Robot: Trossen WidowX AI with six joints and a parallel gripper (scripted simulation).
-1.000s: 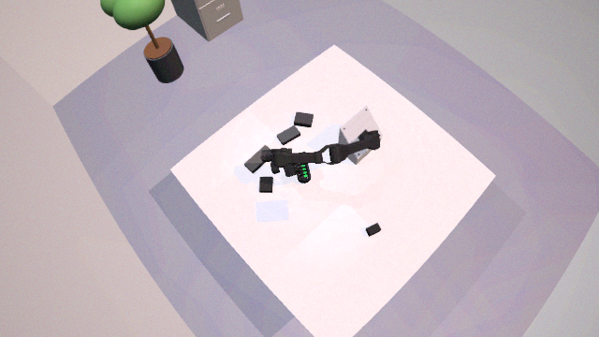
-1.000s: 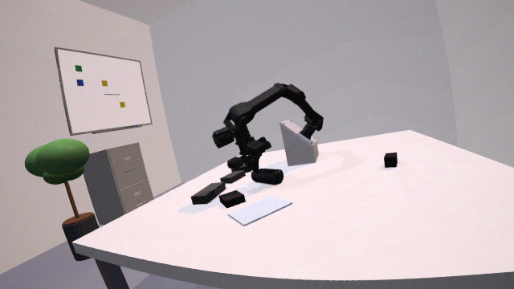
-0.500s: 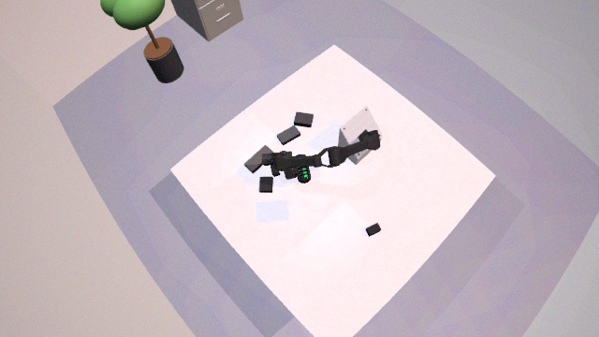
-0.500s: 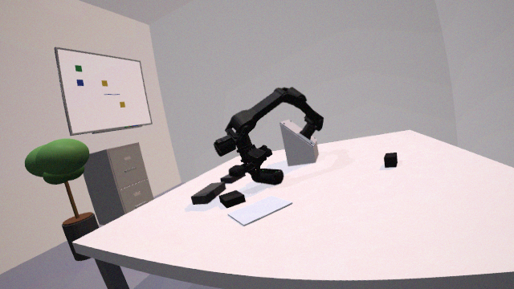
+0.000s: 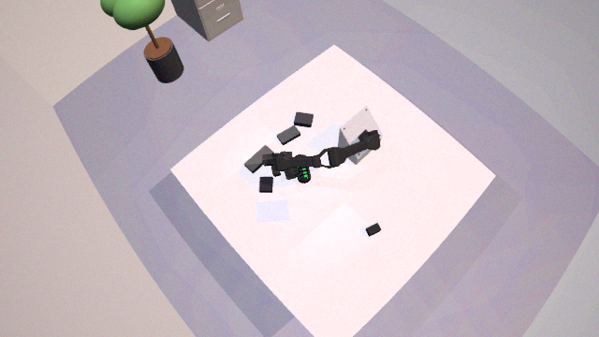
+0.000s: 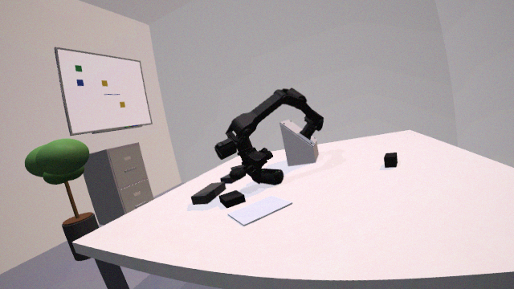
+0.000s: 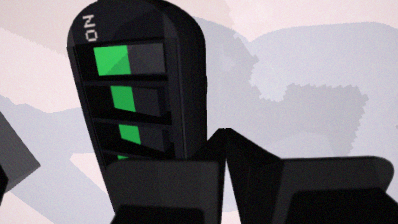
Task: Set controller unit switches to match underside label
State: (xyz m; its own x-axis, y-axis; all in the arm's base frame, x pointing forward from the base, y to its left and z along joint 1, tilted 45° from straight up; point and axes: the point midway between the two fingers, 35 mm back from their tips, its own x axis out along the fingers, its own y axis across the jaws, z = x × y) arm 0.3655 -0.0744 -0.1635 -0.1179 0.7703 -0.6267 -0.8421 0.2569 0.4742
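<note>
The dark grey controller unit [image 5: 304, 178] [image 6: 271, 177] [image 7: 134, 24] lies on the bench under the arm. In the wrist view its rounded end marked ON is at the top, and its right side wall shows. Four rocker switches show at least in part, green ends to the left; the top one shows the widest green. The others are hidden behind the fingers, and the underside label is out of sight. My gripper [image 7: 224, 134] is shut and empty. Its joined fingertips are at the unit's right side in the wrist view; whether they touch it I cannot tell.
Dark blocks [image 5: 303, 119] [image 5: 288, 135] [image 5: 266, 184] lie near the arm, with a longer grey block [image 5: 255, 160] [image 6: 209, 193] beside the gripper. A pale flat card [image 5: 272, 211] [image 6: 260, 211] lies nearer. A grey wedge-shaped housing [image 5: 357, 124] [image 6: 299, 149] stands by the arm's base. A small black block [image 5: 373, 229] [image 6: 390, 160] lies apart.
</note>
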